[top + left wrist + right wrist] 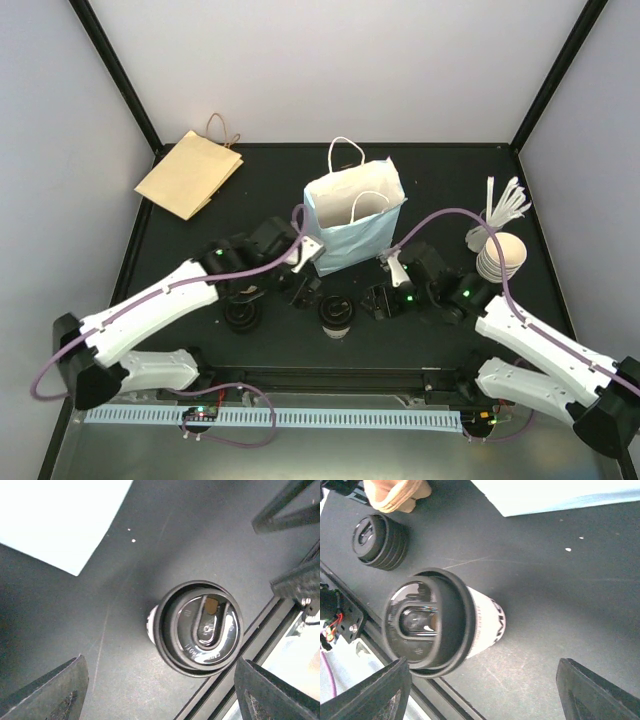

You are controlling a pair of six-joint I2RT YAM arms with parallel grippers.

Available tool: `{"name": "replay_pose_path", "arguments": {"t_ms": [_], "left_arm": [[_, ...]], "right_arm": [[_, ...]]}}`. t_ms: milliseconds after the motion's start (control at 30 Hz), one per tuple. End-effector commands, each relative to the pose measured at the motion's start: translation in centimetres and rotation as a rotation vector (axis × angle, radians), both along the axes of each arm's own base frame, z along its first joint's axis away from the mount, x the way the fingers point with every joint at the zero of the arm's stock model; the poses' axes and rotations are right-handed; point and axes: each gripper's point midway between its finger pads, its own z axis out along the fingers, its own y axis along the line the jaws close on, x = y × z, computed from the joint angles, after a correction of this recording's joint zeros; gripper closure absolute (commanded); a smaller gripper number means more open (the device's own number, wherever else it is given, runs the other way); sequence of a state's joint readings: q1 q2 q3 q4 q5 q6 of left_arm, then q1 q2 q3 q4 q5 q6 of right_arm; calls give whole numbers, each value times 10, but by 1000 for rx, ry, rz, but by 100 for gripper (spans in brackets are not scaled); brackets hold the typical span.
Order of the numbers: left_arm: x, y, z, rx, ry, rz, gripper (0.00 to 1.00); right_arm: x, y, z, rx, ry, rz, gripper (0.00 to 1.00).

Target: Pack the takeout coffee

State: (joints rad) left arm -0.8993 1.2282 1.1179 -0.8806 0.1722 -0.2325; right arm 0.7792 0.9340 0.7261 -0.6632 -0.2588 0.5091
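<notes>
Black-lidded takeout coffee [337, 314] stands upright at lower centre, below the white paper bag [350, 215]. Left gripper [301, 290] and right gripper [379, 301] flank it, jaws released and empty. Better to grip the cup wall, not the lid.

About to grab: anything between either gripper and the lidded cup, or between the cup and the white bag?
Nothing visible. The takeout coffee stands free between the left gripper and right gripper, with bare table up to the white bag.
</notes>
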Motion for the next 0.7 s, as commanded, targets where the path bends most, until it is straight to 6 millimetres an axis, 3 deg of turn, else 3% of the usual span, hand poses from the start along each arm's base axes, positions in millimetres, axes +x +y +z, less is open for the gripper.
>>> {"name": "replay_pose_path", "arguments": {"t_ms": [0,367,667], "left_arm": [[7,7,15,-188,48,94,20],[18,26,-3,-318,139,191,27],[21,20,-25,-342,203,180,38]], "right_arm": [[1,9,15,-62,-73,51,17],[-6,39,25,-266,-147,114,9],[-10,55,13,-342,-134,154,4]]}}
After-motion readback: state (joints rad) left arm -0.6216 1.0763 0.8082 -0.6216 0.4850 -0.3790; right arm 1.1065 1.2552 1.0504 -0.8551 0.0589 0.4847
